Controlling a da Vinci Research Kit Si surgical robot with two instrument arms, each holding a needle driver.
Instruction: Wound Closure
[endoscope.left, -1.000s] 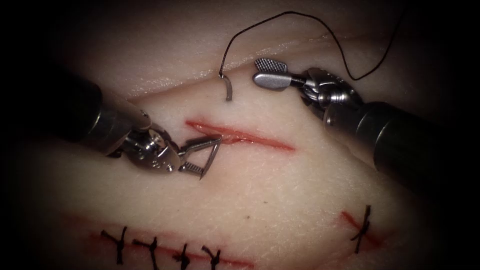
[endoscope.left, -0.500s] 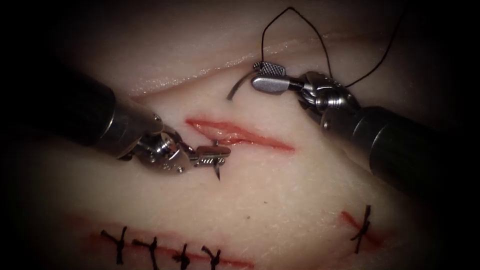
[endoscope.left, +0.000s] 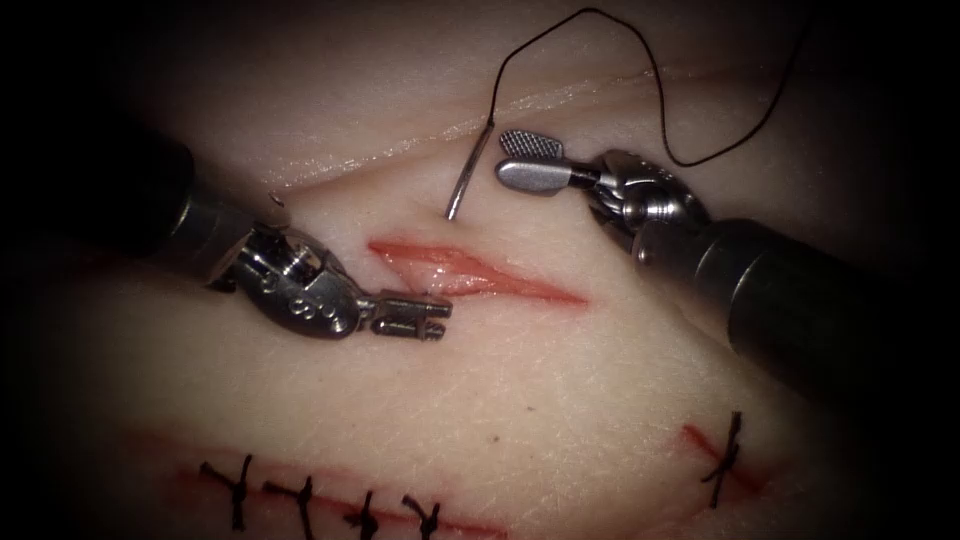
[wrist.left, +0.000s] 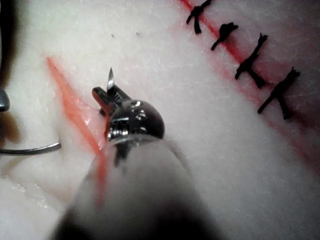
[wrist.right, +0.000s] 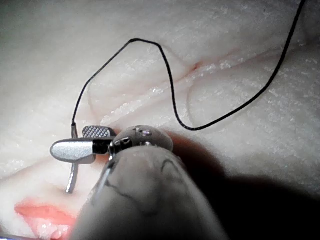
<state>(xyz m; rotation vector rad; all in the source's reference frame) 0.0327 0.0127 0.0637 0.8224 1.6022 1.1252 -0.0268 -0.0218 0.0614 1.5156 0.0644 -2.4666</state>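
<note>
Needle (endoscope.left: 468, 172) stuck in tissue (endoscope.left: 560, 380), just beside right gripper (endoscope.left: 520, 158).

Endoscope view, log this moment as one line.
left tool: jaws open around needle near tip; right tool: jaws open, holding nothing; needle: in tissue, tail up; thread: loops from tail

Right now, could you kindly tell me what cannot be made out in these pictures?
- Needle's path: in the endoscope view its lower end meets the tissue above the cut; how deep it runs is unclear.
- Thread: in the endoscope view it runs into the dark upper edge, so its far end is cut off.
- Needle's middle: in the right wrist view it is crossed by the open right tool.
</note>
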